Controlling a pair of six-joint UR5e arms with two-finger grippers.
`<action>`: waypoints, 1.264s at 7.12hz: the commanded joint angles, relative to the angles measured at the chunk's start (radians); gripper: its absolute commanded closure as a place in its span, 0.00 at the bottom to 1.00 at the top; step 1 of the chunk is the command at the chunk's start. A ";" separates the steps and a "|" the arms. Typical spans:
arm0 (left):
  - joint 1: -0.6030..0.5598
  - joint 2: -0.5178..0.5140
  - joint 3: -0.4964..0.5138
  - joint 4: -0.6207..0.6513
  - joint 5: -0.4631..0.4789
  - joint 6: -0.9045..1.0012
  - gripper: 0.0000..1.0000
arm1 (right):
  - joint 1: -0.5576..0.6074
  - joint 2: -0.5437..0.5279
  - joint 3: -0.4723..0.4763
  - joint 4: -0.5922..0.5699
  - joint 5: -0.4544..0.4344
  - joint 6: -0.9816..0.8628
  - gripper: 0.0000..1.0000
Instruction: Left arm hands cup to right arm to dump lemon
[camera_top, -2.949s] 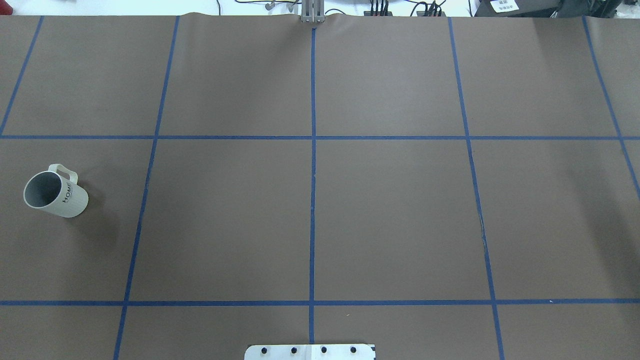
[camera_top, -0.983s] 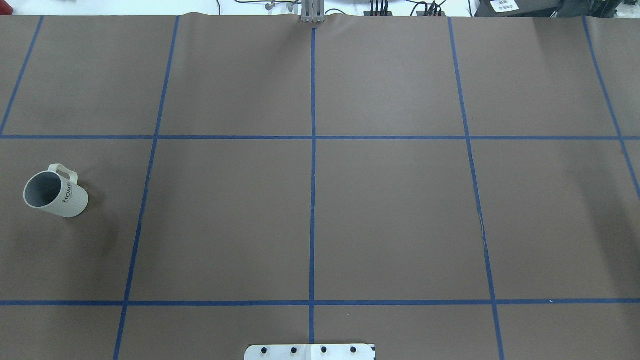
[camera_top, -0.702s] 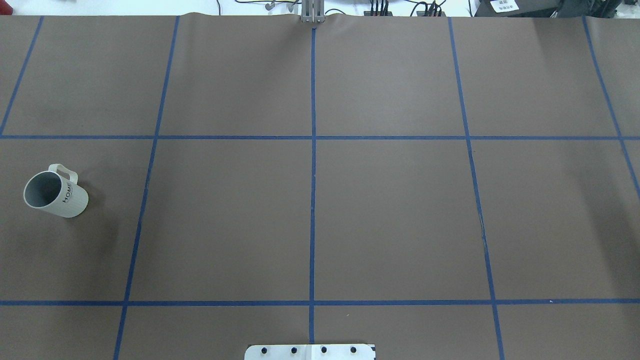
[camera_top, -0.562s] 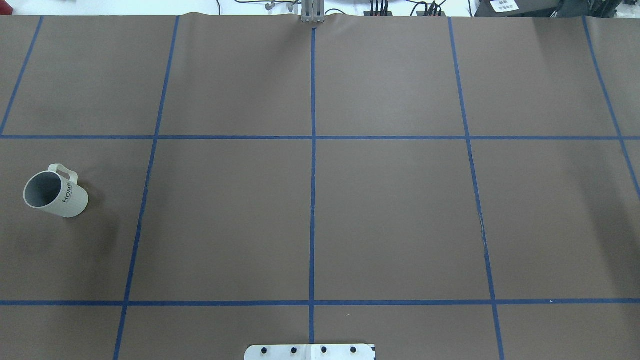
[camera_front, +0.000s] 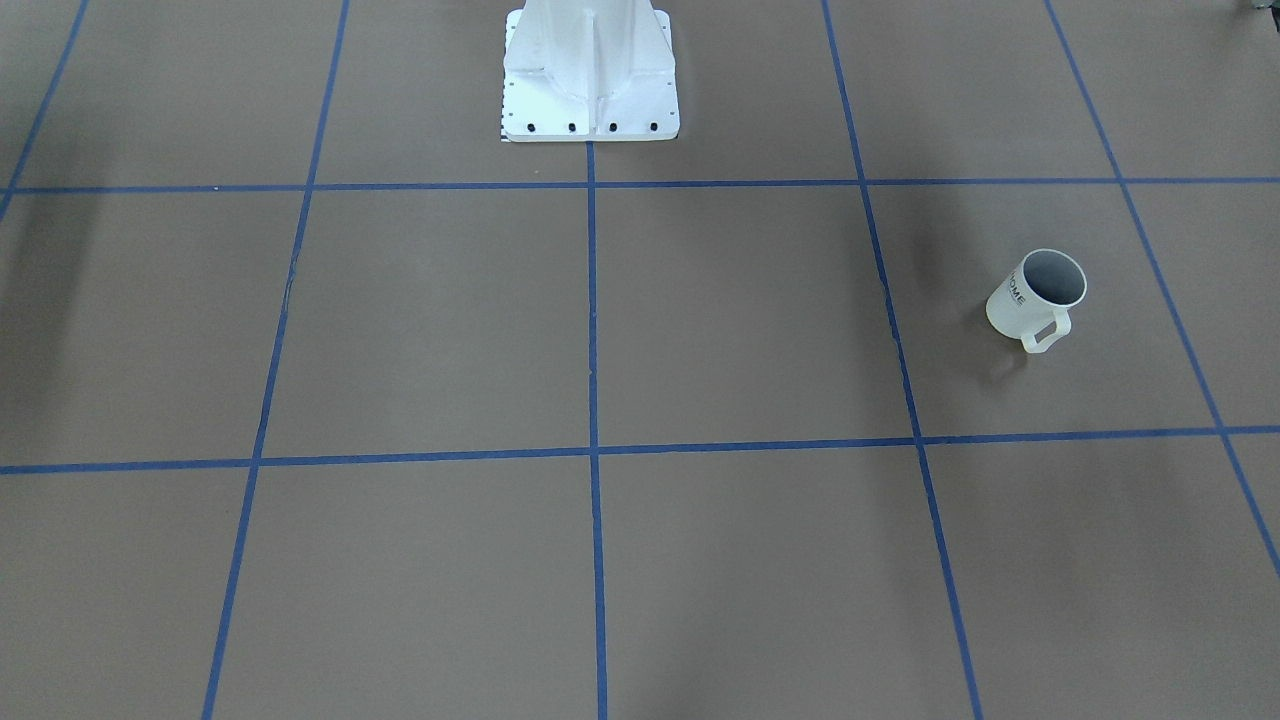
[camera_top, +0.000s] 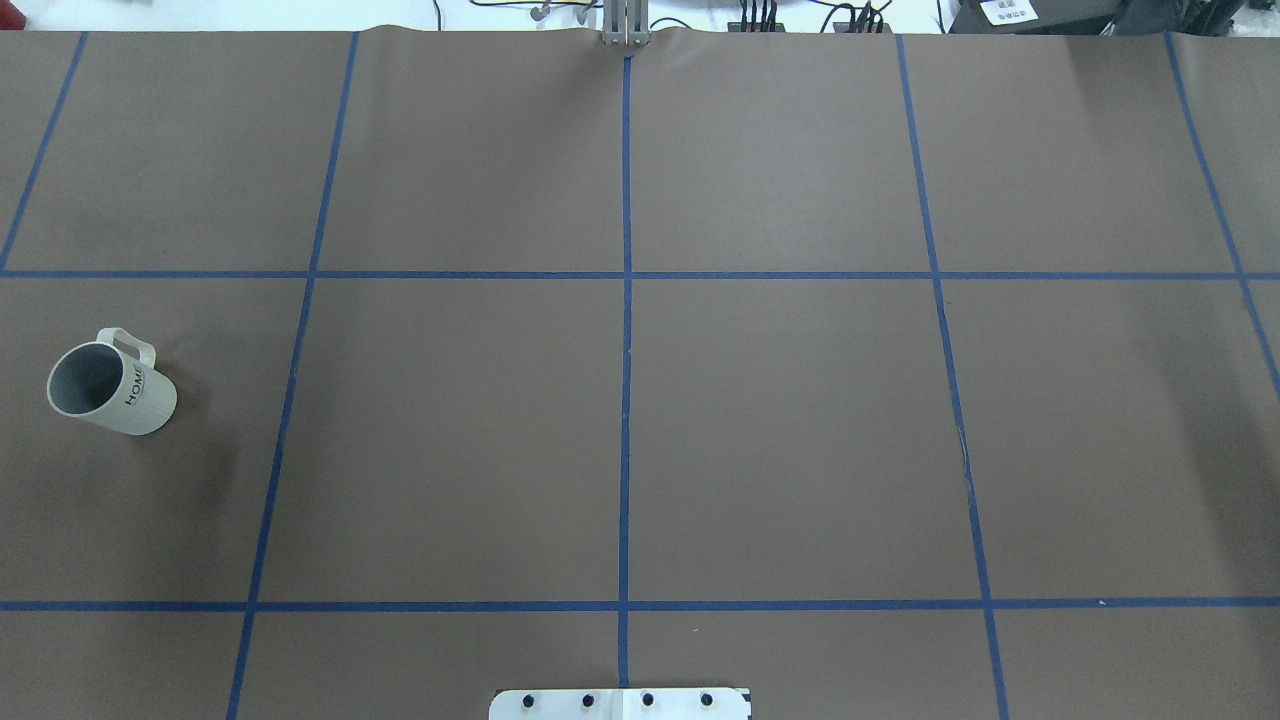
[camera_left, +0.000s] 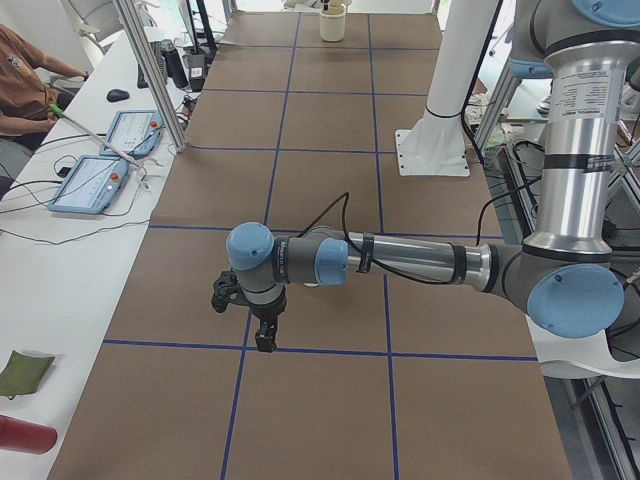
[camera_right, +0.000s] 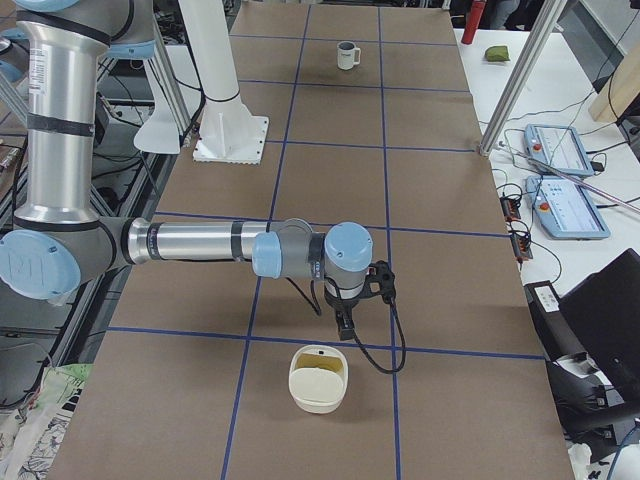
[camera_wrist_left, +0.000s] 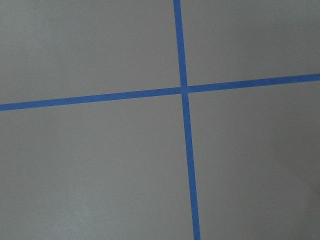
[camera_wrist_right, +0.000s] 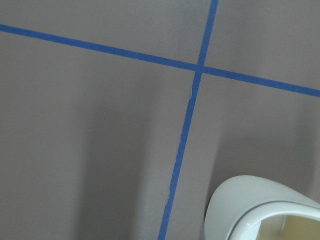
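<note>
The cup (camera_top: 110, 385) is a white smooth mug with "HOME" on its side. It stands upright on the brown table at my far left, handle pointing away from me. It also shows in the front-facing view (camera_front: 1035, 295) and far off in the exterior right view (camera_right: 346, 55). Its inside shows only grey; the lemon is not in view. My left gripper (camera_left: 262, 335) hangs from the near arm in the exterior left view, pointing down above the table. My right gripper (camera_right: 344, 320) hangs just above a cream bowl (camera_right: 318, 378). I cannot tell whether either is open.
The cream bowl also shows at the lower right of the right wrist view (camera_wrist_right: 265, 210) and far off in the exterior left view (camera_left: 332, 22). The robot's base plate (camera_top: 620, 703) sits at the table's near edge. Blue tape lines grid the table. Control tablets (camera_left: 95, 185) lie on the operators' side table.
</note>
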 joint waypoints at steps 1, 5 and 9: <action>0.000 0.000 0.000 0.001 0.000 -0.002 0.00 | 0.000 -0.003 0.000 0.001 0.000 0.000 0.00; 0.000 -0.002 0.002 0.001 -0.001 -0.002 0.00 | 0.005 -0.005 0.000 0.000 0.000 0.000 0.00; 0.000 -0.003 0.017 0.001 0.000 -0.002 0.00 | 0.005 -0.003 0.000 0.000 -0.001 0.002 0.00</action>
